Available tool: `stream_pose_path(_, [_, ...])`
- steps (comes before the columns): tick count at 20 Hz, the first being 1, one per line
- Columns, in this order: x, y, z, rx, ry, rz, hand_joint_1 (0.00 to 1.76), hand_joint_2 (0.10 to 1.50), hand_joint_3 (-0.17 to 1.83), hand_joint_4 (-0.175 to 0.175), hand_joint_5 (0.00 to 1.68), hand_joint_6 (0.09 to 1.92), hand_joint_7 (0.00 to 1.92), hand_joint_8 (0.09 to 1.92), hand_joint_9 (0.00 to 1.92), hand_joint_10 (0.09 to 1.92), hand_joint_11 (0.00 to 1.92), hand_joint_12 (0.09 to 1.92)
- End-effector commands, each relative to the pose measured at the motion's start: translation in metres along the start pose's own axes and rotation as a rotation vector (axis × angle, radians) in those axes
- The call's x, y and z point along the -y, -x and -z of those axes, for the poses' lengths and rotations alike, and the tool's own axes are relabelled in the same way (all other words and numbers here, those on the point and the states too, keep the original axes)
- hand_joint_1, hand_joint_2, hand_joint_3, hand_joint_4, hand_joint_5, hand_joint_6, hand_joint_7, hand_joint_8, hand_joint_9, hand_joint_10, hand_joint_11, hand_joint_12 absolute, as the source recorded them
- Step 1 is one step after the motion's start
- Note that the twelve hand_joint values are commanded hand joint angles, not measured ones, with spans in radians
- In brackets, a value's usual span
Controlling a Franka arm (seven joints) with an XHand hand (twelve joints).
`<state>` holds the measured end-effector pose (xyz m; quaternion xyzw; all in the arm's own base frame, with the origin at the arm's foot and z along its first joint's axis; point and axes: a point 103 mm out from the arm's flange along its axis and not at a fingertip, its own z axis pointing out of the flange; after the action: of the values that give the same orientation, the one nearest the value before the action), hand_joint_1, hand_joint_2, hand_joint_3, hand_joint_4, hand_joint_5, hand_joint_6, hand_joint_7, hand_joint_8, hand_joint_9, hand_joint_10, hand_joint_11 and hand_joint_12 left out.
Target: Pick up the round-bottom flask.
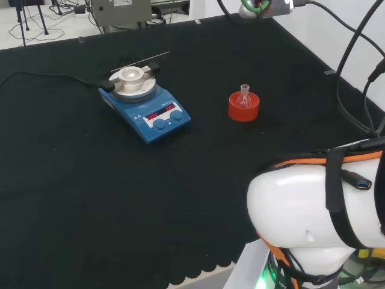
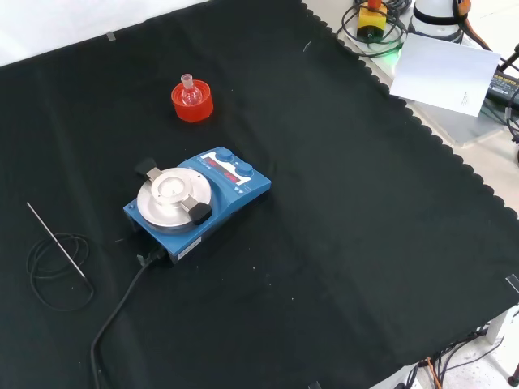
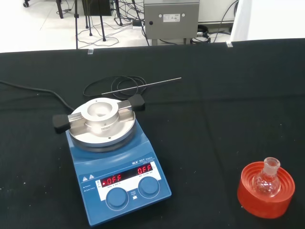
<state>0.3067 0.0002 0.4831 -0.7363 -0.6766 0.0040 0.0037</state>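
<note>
In the head view, a small clear flask [image 1: 244, 96] sits upright in a red stand [image 1: 243, 107] on the black cloth [image 1: 90, 192]. A blue hotplate [image 1: 145, 103] with a round silver top stands well to the left of it. A black cable [image 1: 48, 75] runs off from the hotplate to the left. The arm's big white link [image 1: 313, 217] is at the lower right. I cannot tell how the fingers are, so places go by the flask.

In the front view, the flask [image 2: 189, 91] in its stand [image 2: 192, 101] is near the top of the cloth [image 2: 349, 243]. The hotplate [image 2: 195, 203] stands nearer the camera, apart from the stand. A thin metal rod [image 2: 57, 241] lies across a coil of black wire [image 2: 57, 271] at the far left.

In the wrist view, the flask [image 3: 267, 179] stands in the stand [image 3: 266, 191], neck up, with nothing touching it. The hotplate [image 3: 114, 164] is off to one side, with two knobs on its front. The rod [image 3: 141, 86] and the wire [image 3: 116, 88] lie beyond the hotplate.
</note>
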Motion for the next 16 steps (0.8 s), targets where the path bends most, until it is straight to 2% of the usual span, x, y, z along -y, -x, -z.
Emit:
stream_pose_path(1, [-0.001,-0.001,-0.001,0.01,0.008,0.0,0.02,1.16,0.54,0.02,0.17,0.23,0.04,0.47,0.13,0.57,0.0,0.92])
stream_pose_path(3, [-0.002,-0.002,-0.001,0.01,0.008,0.0,0.01,1.23,0.41,0.02,0.21,0.12,0.05,0.43,0.13,0.55,0.0,0.92])
stream_pose_path(5, [-0.003,0.001,-0.002,0.003,0.011,-0.001,0.0,1.26,0.35,0.02,0.24,0.09,0.06,0.41,0.14,0.53,0.0,0.91])
stream_pose_path(16, [-0.024,0.011,-0.022,-0.01,-0.014,-0.033,0.0,1.27,0.32,0.021,0.25,0.09,0.06,0.39,0.14,0.53,0.0,0.9])
